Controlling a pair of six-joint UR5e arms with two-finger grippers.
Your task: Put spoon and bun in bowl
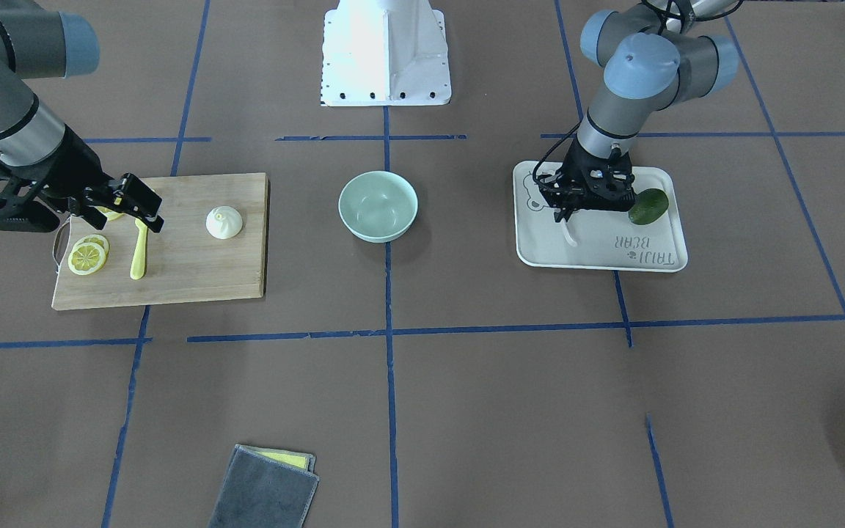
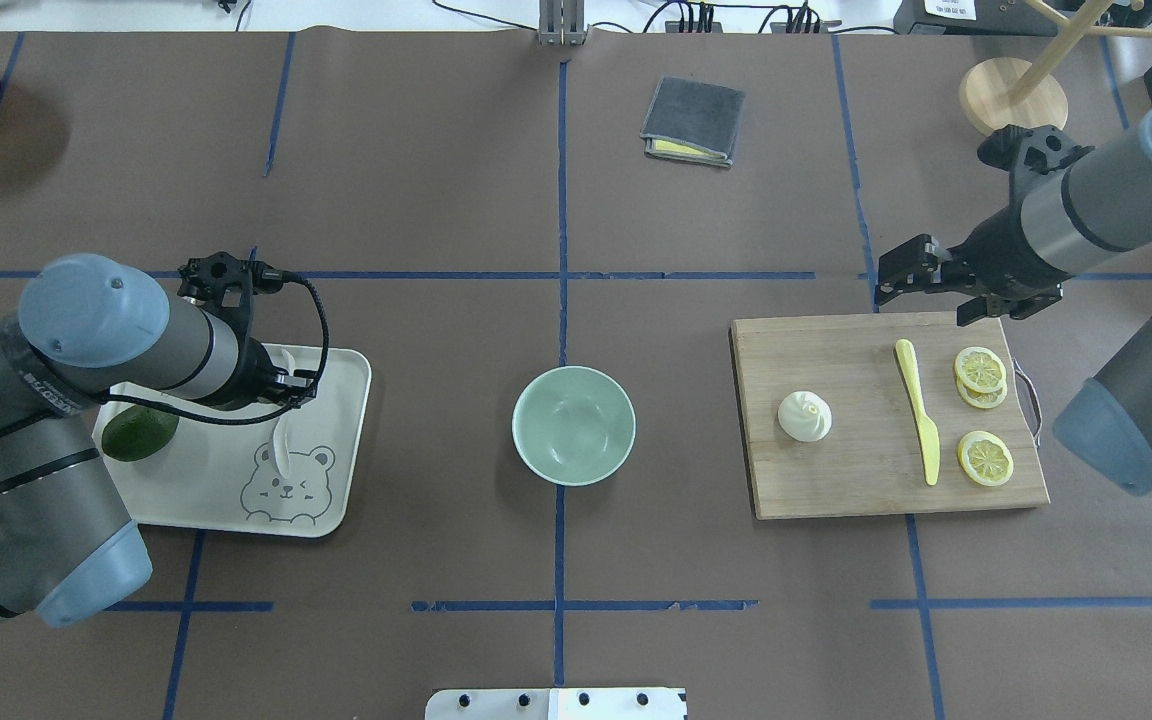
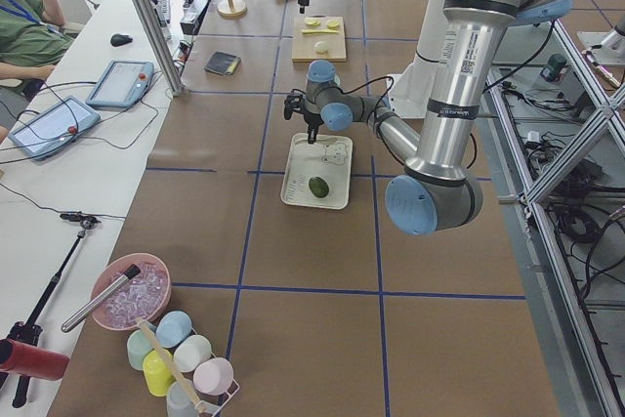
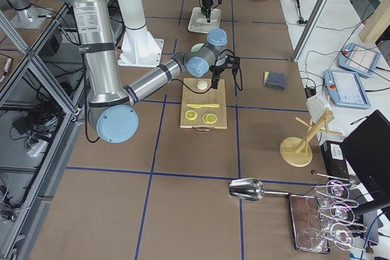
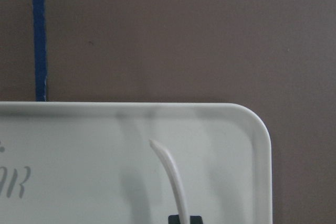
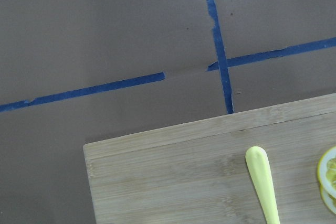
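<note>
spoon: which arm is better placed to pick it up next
Left. The left gripper already holds the spoon over the tray; the right gripper is far off at the cutting board, nearer the bun.

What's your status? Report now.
Left gripper shut on spoon over tray. Right gripper open above cutting board; bun on board. Bowl empty, nothing blocking it.

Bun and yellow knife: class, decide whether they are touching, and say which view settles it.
Apart. The overhead exterior view shows a clear strip of bare cutting board between the bun and the yellow knife.
</note>
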